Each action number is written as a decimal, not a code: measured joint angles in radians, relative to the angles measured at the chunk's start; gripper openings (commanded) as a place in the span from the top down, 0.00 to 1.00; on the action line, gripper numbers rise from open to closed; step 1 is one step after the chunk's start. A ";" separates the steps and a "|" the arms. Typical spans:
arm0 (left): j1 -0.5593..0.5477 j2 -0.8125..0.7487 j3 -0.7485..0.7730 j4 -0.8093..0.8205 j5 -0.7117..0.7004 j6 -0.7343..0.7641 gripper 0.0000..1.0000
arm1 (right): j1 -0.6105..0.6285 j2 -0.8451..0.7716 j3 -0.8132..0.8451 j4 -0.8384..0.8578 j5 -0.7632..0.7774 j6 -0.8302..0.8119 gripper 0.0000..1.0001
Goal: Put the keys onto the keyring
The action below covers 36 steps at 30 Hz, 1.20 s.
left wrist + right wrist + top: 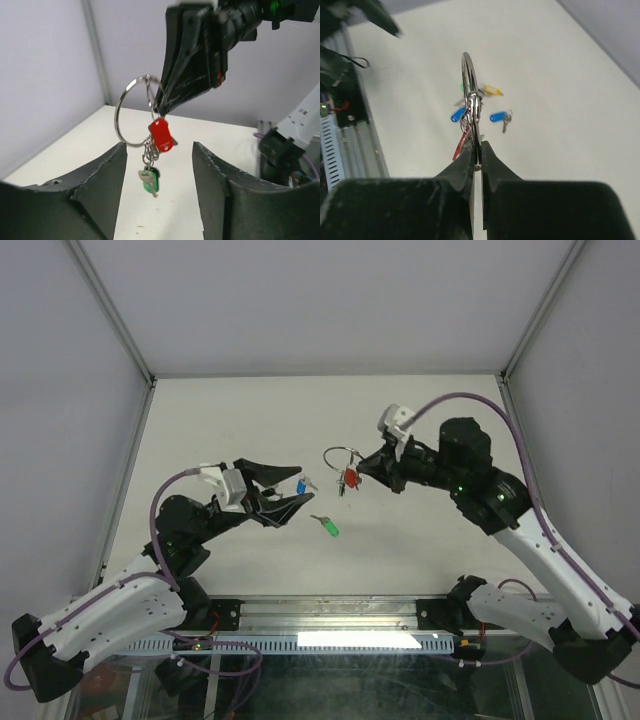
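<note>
Keyring (469,85) is up in the air over the middle of the worktop (250,420), pinched at its side edge by the right pincer (477,150), whose two tips are pressed tight on the wire. From where I stand that grip looks deliberate. The hoop is held upright and turned towards the other arm, so most of the wire is bare and can be reached. A red key (161,135) and a green key (150,182) are already threaded on and hang beneath it in a small bunch. I'd guess they are left to dangle so their weight keeps them clear of the free stretch of wire.

The left pincer (159,147) faces the hoop from close by with its tips spread wide and nothing between them. It is lined up as though to receive the ring or steady it, but it is not touching it.

Down on the worktop lie the pieces not yet threaded: a loose green key (328,527) in front of the arms, two blue keys (457,116) and a yellow key (491,90), scattered beneath the raised hoop. One blue cap sits just beside the left tips in the overhead view. I cannot tell whether it touches them. So I'd judge the job part done, with the empty arm due to take over the ring.
</note>
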 measured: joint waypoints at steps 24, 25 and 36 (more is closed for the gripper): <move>0.000 -0.144 -0.011 -0.272 -0.226 0.113 0.45 | 0.209 0.475 0.434 -0.743 0.614 0.077 1.00; 0.000 -0.131 -0.011 -0.270 -0.212 0.114 0.45 | 0.209 0.448 0.422 -0.728 0.594 0.071 1.00; 0.000 0.011 -0.005 -0.233 -0.100 0.112 0.45 | 0.209 0.193 0.238 -0.549 0.330 -0.036 1.00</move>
